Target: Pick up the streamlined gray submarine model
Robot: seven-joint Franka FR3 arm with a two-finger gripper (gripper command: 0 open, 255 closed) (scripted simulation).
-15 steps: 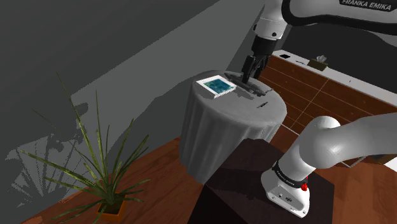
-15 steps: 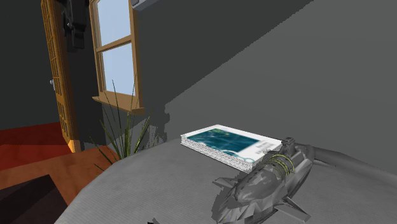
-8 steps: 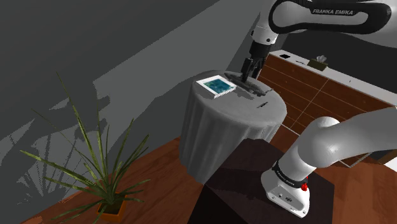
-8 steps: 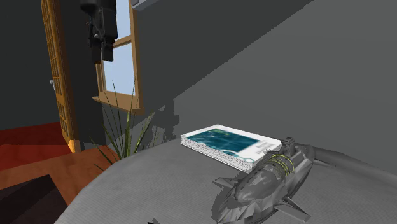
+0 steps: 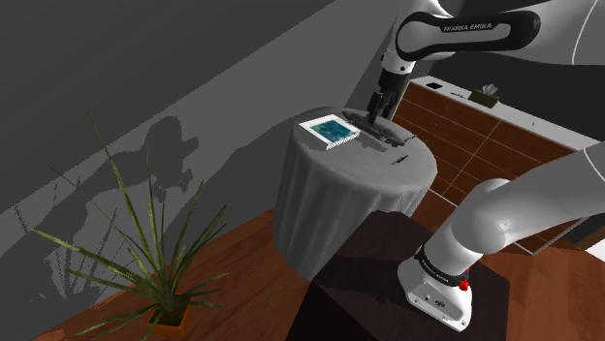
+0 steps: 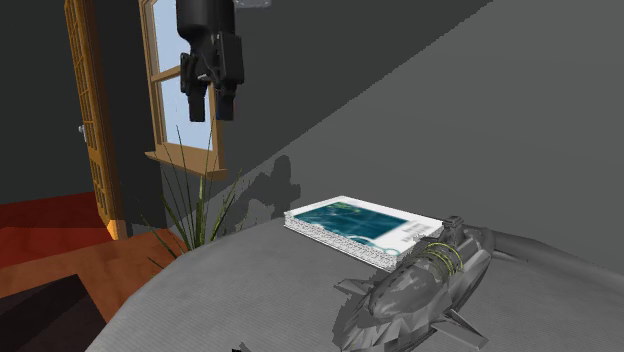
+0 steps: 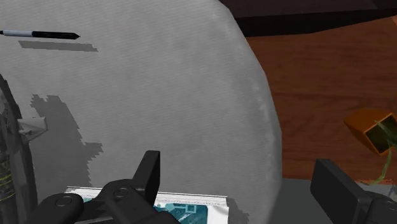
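Round cloth-draped table, wood floor.
Shoulder view: gripper hangs over submarine model, near table's far edge beside book.
Second exterior view: fingers spread, presumably to straddle the hull.
Wrist view: hull off-centre; realign.

Submarine beside, perhaps touching, book.

We see grey walls around the tool, with a wood-framed window behind it and a door beside that. Below the tool, a cloth-draped table stands on a reddish wood floor, near a plant.
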